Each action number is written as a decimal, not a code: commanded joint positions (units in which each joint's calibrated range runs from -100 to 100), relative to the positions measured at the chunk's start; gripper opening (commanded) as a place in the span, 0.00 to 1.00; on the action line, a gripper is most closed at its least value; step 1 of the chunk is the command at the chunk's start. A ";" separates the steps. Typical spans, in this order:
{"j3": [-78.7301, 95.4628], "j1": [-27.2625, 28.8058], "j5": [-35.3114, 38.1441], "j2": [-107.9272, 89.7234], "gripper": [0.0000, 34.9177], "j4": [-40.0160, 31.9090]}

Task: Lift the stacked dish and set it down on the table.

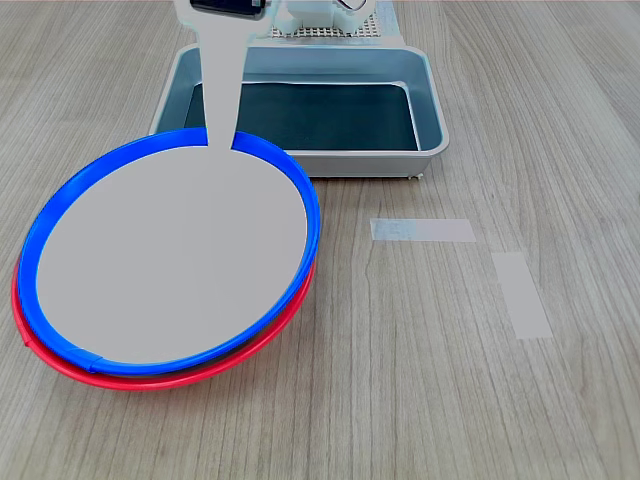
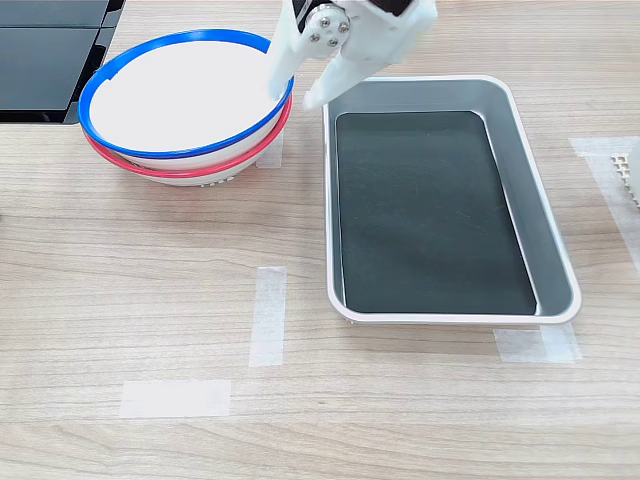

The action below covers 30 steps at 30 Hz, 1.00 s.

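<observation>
Currently, gripper (image 2: 298, 92): jaws astride the blue rim, one finger (image 1: 222, 90) inside, not yet pinching it
Stacked dish (image 1: 170, 260): nested in red-rimmed dish (image 1: 200, 372), beside metal tray (image 2: 545, 215)
Table (image 1: 420, 380): several tape strips (image 1: 422, 229)

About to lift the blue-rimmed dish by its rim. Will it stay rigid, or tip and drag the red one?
The blue-rimmed dish looks like thin, stiff plastic, so probably light and rigid. Gripped at one edge by the gripper, its wide body will likely droop away from the grip. It sits nested in the red-rimmed dish, which may drag along.
</observation>
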 commanded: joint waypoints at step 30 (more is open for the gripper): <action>4.33 -3.31 -2.05 -16.42 0.00 -11.43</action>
